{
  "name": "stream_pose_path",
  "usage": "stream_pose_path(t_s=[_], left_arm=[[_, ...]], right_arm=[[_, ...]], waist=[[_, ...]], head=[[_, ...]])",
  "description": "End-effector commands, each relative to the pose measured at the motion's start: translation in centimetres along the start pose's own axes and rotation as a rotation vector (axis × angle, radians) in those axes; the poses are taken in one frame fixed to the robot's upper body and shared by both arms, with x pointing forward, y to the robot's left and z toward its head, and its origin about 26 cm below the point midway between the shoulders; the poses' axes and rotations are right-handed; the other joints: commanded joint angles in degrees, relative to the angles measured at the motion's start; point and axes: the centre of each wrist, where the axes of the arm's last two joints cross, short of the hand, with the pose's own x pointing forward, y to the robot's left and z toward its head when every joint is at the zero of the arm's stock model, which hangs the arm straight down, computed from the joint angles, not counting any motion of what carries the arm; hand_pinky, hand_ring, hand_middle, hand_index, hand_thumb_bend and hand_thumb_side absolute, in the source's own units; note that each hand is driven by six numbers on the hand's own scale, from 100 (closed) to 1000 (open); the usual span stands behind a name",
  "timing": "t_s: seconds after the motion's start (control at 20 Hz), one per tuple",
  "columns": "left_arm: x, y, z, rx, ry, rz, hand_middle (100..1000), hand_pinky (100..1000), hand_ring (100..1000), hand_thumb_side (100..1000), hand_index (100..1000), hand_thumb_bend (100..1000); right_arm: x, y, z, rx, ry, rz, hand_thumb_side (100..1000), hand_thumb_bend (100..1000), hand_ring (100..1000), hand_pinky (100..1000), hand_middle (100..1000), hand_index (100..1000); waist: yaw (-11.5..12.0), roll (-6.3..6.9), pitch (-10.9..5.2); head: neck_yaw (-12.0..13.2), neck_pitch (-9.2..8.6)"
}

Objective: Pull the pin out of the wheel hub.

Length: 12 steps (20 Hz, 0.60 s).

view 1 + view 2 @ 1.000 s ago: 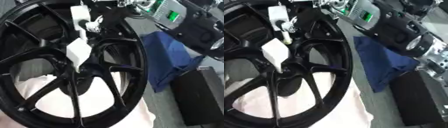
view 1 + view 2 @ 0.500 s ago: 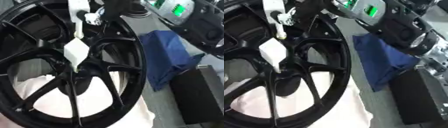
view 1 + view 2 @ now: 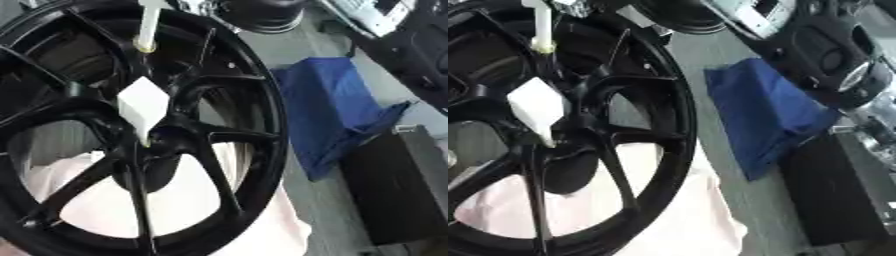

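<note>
1. Since half a second ago the pin (image 3: 143,102) sits higher in both views, and the robot hand that showed at its top end then has gone mostly above the top edge; the whole picture has shifted too, so the head moved.
2. Pin: a thin white rod with a yellowish ring at its lower end; the white, diamond-shaped block at the hub is a separate piece. Rod runs off the top edge.
3. Its lower tip is up clear of the hub (image 3: 162,145), in front of the black wheel's upper part.
4. Wheel lies tilted, spokes fanning from the hub, over a pale pink cloth (image 3: 201,200).
5. Only part of a robot hand shows, at the top edge by the pin in the right eye view, so no grip can be read.
6. Right arm (image 3: 833,60), black with a silver joint, crosses the upper right corner.
7. Blue cloth (image 3: 767,117) lies just right of the wheel; a black box (image 3: 398,190) is beside it, lower right.
</note>
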Motion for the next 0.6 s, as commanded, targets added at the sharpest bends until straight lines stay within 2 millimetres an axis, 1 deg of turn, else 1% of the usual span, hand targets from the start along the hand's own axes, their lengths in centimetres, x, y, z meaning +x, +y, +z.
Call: stream_pose_path(t_s=[0.05, 0.25, 0.45, 0.6], left_arm=[[0.6, 0.6, -0.2, 0.008, -0.030, -0.017, 583, 840, 553, 695, 723, 252], [0.4, 0.8, -0.1, 0.021, -0.026, -0.020, 583, 840, 553, 692, 724, 251], [0.3, 1.1, 0.1, 0.039, -0.025, -0.026, 584, 840, 554, 688, 724, 250], [0.3, 1.3, 0.2, 0.052, -0.022, -0.031, 585, 839, 555, 682, 724, 252]], right_arm=[[0.3, -2.0, 2.2, -0.101, -0.006, 0.034, 495, 100, 710, 875, 131, 387], [-1.9, -1.9, 4.6, -0.206, 0.029, 0.003, 478, 100, 714, 881, 123, 384], [-4.5, -0.9, 7.1, -0.328, 0.137, -0.011, 438, 100, 718, 881, 126, 388], [-6.6, 0.2, 9.0, -0.416, 0.250, 0.023, 308, 100, 723, 871, 138, 400]], waist=[[-0.7, 1.01, -1.59], [-2.3, 2.26, -1.67], [-3.9, 3.54, -1.96], [-5.0, 4.42, -2.52]], head=[[0.2, 0.00], [1.4, -0.59], [3.1, -1.27], [4.3, -1.67]])
